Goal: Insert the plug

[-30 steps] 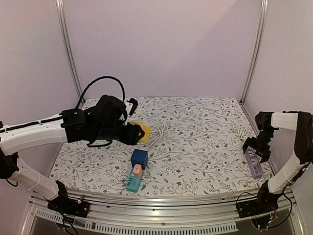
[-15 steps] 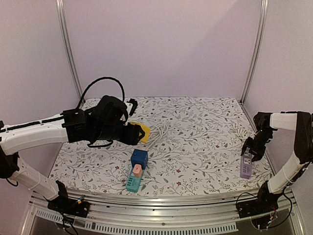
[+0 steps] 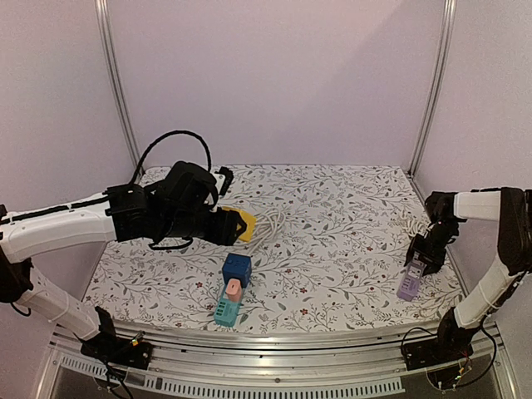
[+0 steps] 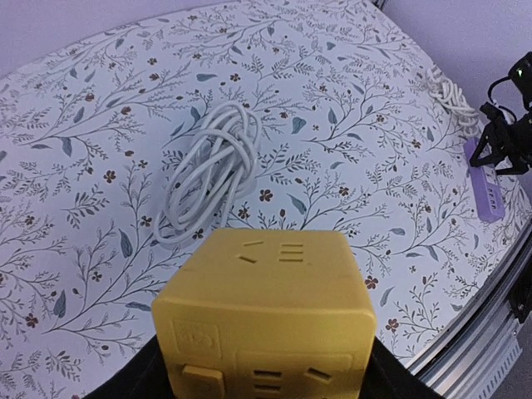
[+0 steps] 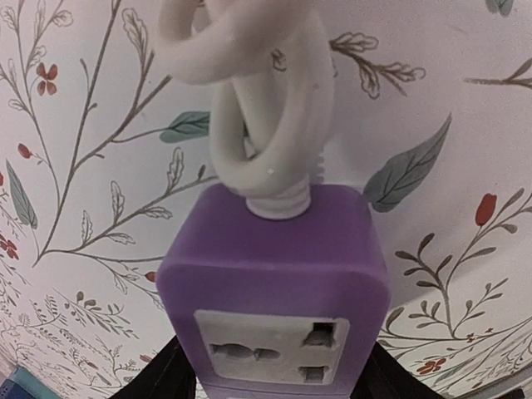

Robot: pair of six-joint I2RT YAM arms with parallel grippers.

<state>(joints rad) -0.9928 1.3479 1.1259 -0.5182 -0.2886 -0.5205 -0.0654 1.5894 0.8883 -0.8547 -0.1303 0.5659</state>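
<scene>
Over the bench [image 3: 332,216], left end effector [image 3: 226,226] clasps yellow socket cube [image 3: 244,223], right end effector [image 3: 418,259] clasps purple strip [image 3: 406,287].

1. The cube socket [image 3: 242,223] sits between the fingers of my left end effector [image 3: 229,227], above the left half of the worktop [image 3: 349,208]; the coiled cable [image 3: 268,224] lies just to its right, on the worktop.
2. Nearer my bases, a small cube [image 3: 236,268] rests left of centre; a block [image 3: 225,312] touches its near side; a plug-like piece [image 3: 233,288] lies on top of that block.
3. The power strip [image 3: 408,284] lies on the worktop between the fingers of my right end effector [image 3: 422,259] near the right edge; its cord [image 3: 409,223] lies behind it, close to the wall.
</scene>
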